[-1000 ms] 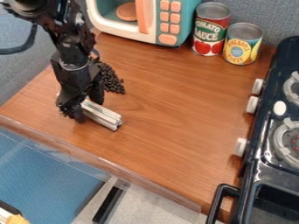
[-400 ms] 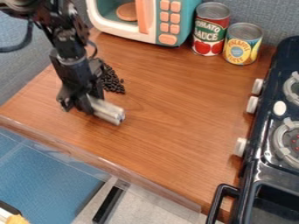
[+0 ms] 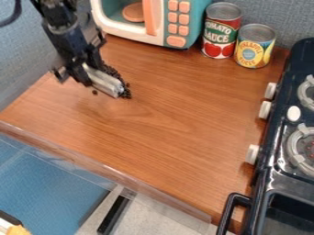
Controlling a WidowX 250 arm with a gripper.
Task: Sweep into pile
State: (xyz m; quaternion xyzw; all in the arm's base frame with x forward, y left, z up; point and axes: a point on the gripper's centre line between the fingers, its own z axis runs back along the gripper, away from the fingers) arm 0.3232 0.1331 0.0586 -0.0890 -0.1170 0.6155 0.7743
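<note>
The black claw (image 3: 85, 71) is closed around a pale, silvery ridged bar (image 3: 104, 82) at the upper left of the wooden counter (image 3: 169, 124). The bar slants down toward the right, with small dark beans (image 3: 126, 92) clustered along its far side and around its tip. One stray bean (image 3: 94, 92) lies just beside the bar, on its near side, apart from the cluster.

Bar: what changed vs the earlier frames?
Bar moved up-frame, away from the near table edge, with the gripper; its far end is now at the beans. Grip on it unchanged. Can't tell if the beans shifted. Microwave, red can, yellow can, stove unchanged.
</note>
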